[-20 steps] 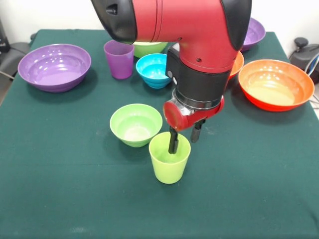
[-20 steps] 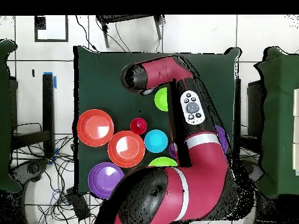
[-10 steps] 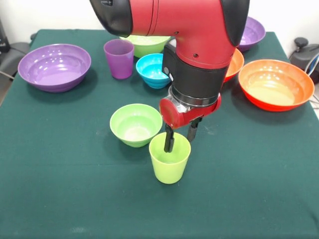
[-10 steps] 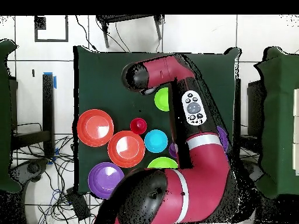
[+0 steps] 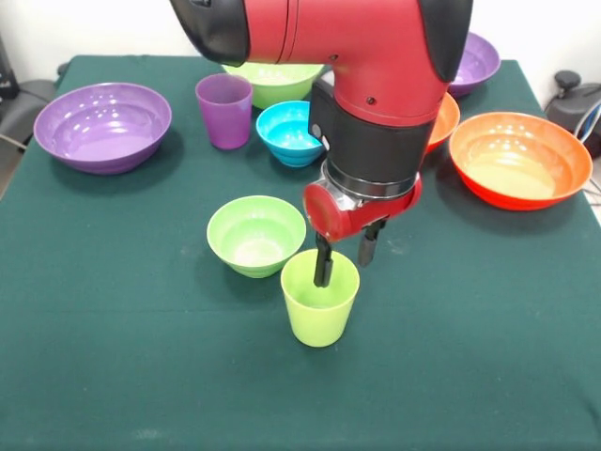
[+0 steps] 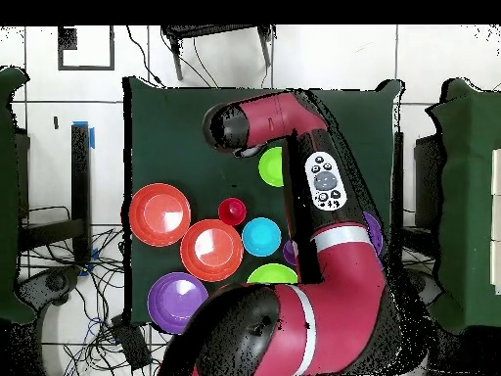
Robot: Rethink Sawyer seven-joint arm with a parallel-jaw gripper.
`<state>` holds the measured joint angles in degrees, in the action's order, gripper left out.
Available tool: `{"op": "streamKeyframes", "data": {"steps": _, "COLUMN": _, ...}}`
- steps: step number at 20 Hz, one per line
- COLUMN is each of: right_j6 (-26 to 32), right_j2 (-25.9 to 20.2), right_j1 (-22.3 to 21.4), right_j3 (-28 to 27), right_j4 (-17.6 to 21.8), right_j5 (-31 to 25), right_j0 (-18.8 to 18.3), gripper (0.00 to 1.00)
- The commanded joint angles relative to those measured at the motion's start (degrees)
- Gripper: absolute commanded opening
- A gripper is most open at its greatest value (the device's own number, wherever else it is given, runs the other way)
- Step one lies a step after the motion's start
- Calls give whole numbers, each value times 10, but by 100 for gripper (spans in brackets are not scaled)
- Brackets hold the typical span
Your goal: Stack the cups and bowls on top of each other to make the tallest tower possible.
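Nearest the front camera, the lime-green cup stands upright on the green table, mouth up. The gripper sits over its far rim: one finger reaches down inside the cup, the other hangs outside the far wall, so the jaws straddle the rim with a gap between them, spread and not visibly pinching it. The cup's base rests on the cloth.

Just beside the cup, to its left and slightly farther back in the front view, the small lime-green bowl sits upright, close to the cup, though contact between the two cannot be told.

Beyond the gripper, the small blue bowl and the translucent purple cup stand side by side, apart from each other. A wide purple bowl lies well to the left, a wide orange bowl well to the right. A second orange bowl shows only as a sliver behind the arm.

At the far edge, the medium lime-green bowl and the second purple bowl are partly hidden by the arm.

In the overhead view the red cup stands upright between the orange bowls and the blue bowl. No items are stacked.
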<state>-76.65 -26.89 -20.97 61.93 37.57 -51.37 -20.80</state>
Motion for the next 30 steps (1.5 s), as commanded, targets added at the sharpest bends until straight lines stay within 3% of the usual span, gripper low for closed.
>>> {"op": "streamKeyframes", "data": {"steps": 1, "right_j6": 10, "right_j2": -5, "right_j1": -32, "right_j3": 29, "right_j4": -31, "right_j5": -60, "right_j0": 23, "gripper": 100}}
{"op": "streamKeyframes", "data": {"steps": 11, "right_j6": 13, "right_j2": 17, "right_j1": -93, "right_j3": 54, "right_j4": -56, "right_j5": -88, "right_j0": 27, "gripper": 100}}
{"op": "streamKeyframes", "data": {"steps": 20, "right_j6": 9, "right_j2": 55, "right_j1": -123, "right_j3": 58, "right_j4": -35, "right_j5": -94, "right_j0": 46, "gripper": 100}}
{"op": "streamKeyframes", "data": {"steps": 30, "right_j6": 13, "right_j2": 89, "right_j1": -116, "right_j3": 98, "right_j4": -20, "right_j5": -53, "right_j0": 47, "gripper": 100}}
